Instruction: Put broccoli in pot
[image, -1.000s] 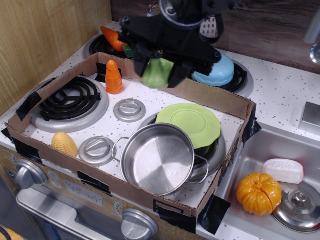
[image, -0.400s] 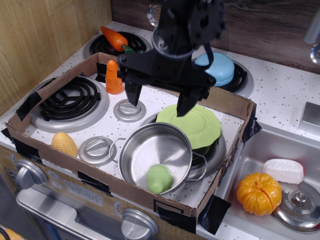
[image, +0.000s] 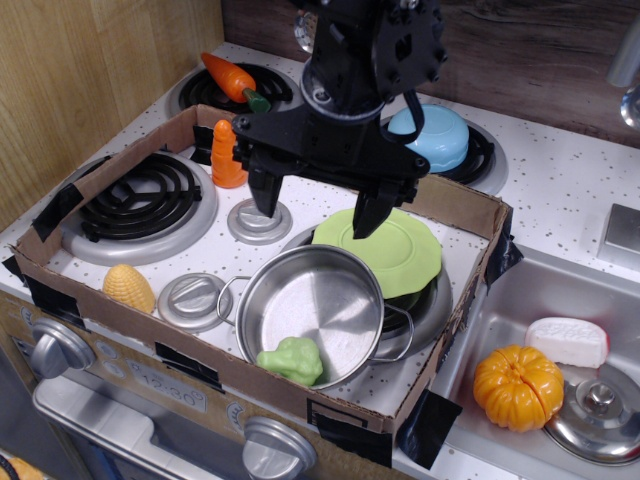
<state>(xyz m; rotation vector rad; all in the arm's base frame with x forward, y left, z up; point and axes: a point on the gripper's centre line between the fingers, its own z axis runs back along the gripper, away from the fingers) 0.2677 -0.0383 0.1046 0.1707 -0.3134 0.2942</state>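
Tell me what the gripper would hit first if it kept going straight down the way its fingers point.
The gripper is open, fingers pointing down. Likely first contact: the pot at its far rim, or the light-green plate under the right finger. Depth is unclear from this single view. The broccoli lies nearer the pot's front wall.

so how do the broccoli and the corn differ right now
The broccoli is pale green and lumpy; the corn is yellow and ridged. The broccoli lies inside the pot, near its front wall; the corn sits on the stovetop by the box's front wall. Both are small toys, not held by the gripper.
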